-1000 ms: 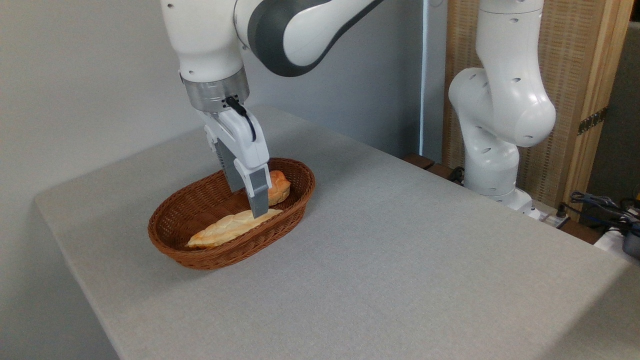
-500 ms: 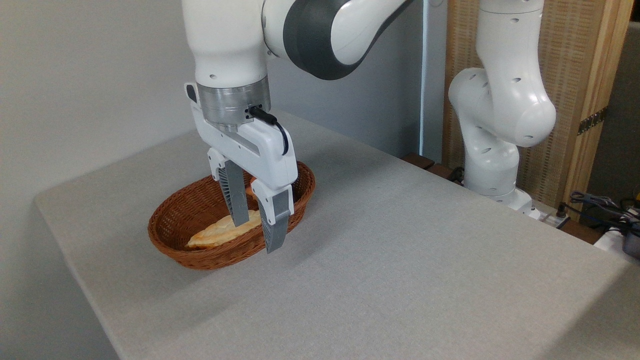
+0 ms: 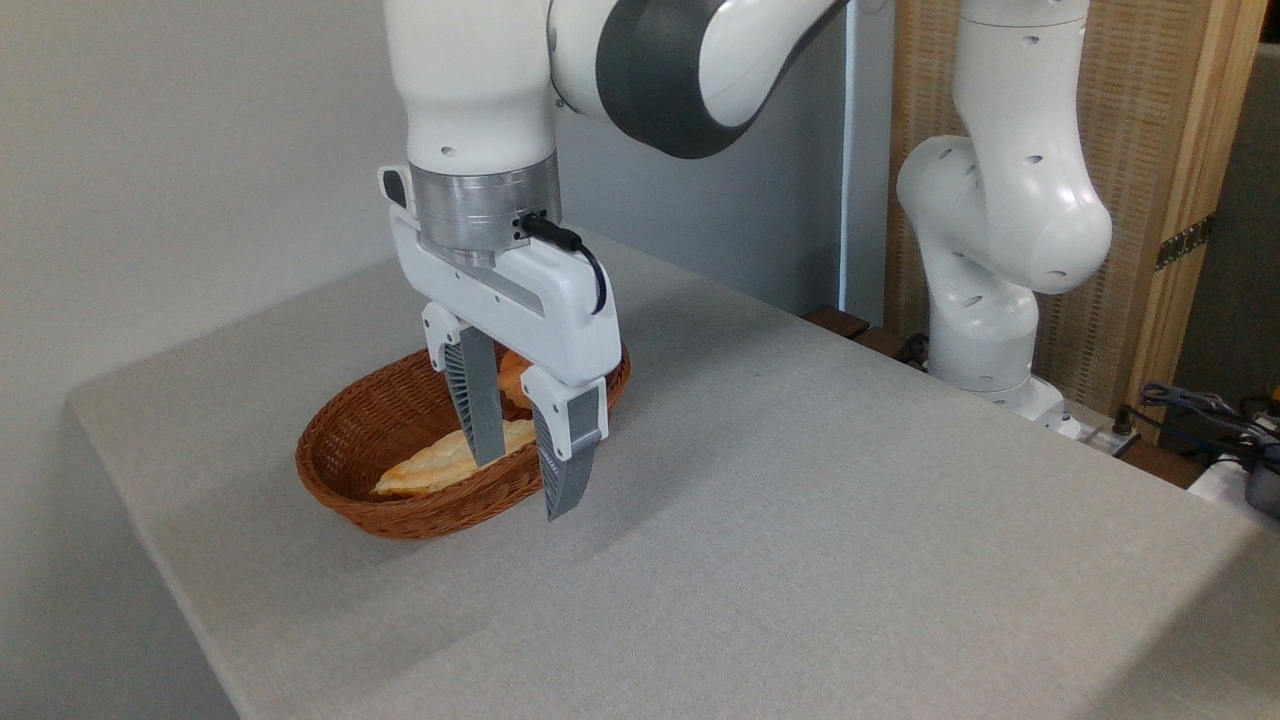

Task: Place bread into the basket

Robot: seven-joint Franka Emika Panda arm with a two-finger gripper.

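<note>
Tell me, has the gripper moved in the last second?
Yes. The gripper has shifted right and toward the camera relative to the basket, turned, and now hangs open.

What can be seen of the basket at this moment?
The basket is an oval, reddish-brown woven wicker piece with low sides, resting flat on the grey table near its left end. Inside lie a long pale loaf along the near wall and, toward the far end, a small orange-brown bread, mostly hidden. The open gripper hangs in front of the right part, its fingers hiding some of the rim; whether they touch the basket cannot be told.
</note>
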